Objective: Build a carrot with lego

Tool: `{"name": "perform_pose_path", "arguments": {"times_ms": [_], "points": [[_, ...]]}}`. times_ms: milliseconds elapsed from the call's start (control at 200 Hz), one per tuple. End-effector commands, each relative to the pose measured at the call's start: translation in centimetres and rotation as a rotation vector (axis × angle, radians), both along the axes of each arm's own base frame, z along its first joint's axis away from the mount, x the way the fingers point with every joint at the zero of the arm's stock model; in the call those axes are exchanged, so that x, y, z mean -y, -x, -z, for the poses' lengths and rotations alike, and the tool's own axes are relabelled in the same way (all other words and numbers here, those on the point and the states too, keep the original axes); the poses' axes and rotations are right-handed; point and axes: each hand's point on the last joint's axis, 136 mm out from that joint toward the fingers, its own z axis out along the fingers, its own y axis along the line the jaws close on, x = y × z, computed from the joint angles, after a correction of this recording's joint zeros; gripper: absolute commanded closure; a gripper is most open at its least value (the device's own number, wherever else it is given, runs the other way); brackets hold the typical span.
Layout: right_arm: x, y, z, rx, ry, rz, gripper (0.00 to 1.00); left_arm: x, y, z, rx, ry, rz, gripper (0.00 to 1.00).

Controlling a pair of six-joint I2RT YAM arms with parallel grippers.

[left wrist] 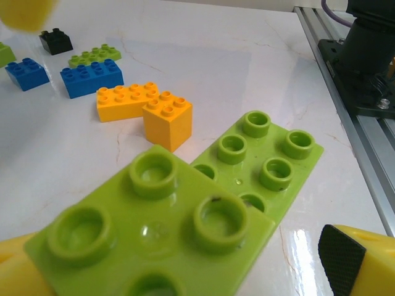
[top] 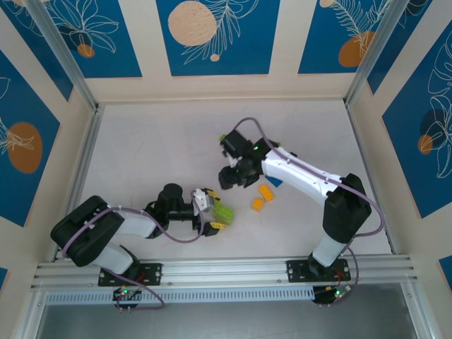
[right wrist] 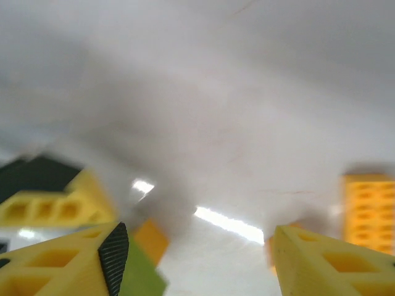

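Left claw (left wrist: 185,265): jaws at full spread, holding nothing. A green plate (left wrist: 154,228) lies between the fingers, with a gap showing at the right pad (left wrist: 340,256). Right claw (right wrist: 197,265): jaws apart with bare table between them and nothing held; this view is blurred.

Lego location: the near half of the table (top: 141,141), roughly midway between its side edges. A second green plate (left wrist: 271,154) adjoins the first. Whether the two are joined or merely touching cannot be told. The orange bricks (left wrist: 145,108) lie just beyond the plates, with the blue bricks (left wrist: 91,77) and a black brick (left wrist: 55,41) farther off.

Step in hand, as judged: the left claw is to take the near green plate. Recommended practice:
- Close squarely on two opposite flat sides, below the studs.
- Keep the pads clear of the second plate.
- Lift straight up so that the orange bricks are not swept.

Pose: the left arm lies low, reaching from the near-left corner toward the table's middle with its wrist level. The right arm rises from the near-right corner and leans left, its wrist bent down over the table beside the orange bricks.
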Motion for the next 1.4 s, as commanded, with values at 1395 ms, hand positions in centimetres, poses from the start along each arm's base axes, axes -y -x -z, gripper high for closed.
{"name": "perform_pose_path", "arguments": {"times_ms": [1395], "points": [[15.0, -20.9, 8.7, -0.061, 0.081, 0.354, 0.39, 0.4, 1.3, -0.4, -0.013, 0.039, 0.111, 0.38]]}}
